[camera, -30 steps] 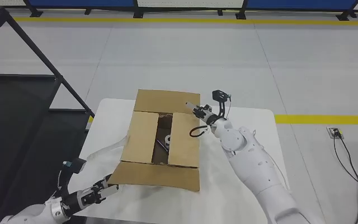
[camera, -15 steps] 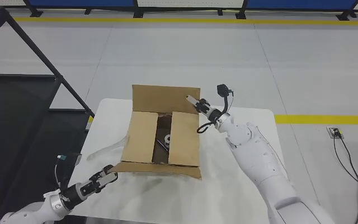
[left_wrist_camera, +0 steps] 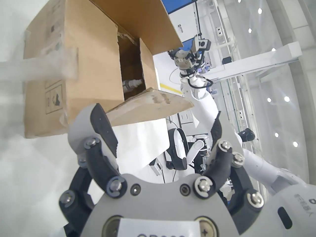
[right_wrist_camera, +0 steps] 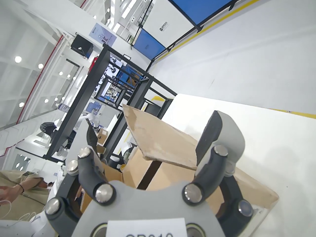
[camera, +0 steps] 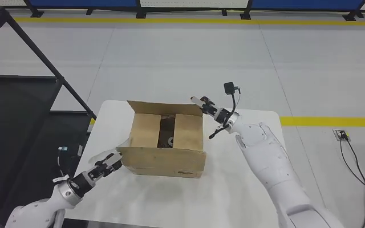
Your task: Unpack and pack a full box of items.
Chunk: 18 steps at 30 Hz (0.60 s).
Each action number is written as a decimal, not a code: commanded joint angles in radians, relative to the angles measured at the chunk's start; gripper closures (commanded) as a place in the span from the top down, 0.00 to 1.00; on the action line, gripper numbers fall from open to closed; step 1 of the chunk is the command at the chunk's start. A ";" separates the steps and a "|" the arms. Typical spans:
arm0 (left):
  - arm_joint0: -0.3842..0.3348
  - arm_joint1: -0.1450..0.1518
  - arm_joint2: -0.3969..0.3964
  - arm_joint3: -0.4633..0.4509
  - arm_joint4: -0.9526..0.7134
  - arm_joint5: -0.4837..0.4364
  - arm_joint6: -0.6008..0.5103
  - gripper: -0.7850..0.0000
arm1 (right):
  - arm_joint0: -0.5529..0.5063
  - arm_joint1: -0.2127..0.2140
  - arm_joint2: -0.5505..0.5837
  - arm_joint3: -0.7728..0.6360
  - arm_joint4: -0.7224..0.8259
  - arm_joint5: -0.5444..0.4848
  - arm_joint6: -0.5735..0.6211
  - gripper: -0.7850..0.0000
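Box (camera: 165, 157) sits on the table (camera: 228, 182), long side across the robot's front. The near flap (left_wrist_camera: 153, 104) ends between the spread fingers of the left gripper (camera: 111, 164) at the near-left corner, and the far flap (right_wrist_camera: 160, 139) between those of the right gripper (camera: 201, 104) at the far-right corner, neither pinched. Two inner flaps (camera: 145, 131) cover most of the opening, leaving a narrow gap over the items (camera: 169, 139).

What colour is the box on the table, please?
The cardboard box is plain brown, seen best in the top view.
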 commanded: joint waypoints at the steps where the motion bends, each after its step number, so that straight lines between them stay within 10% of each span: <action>1: -0.019 -0.001 0.020 -0.001 0.030 0.031 0.039 1.00 | -0.021 0.009 0.012 -0.052 0.015 0.006 0.046 1.00; 18: -0.132 -0.013 0.193 0.027 0.229 0.113 0.204 1.00 | -0.215 0.072 0.069 -0.498 0.105 0.413 0.408 1.00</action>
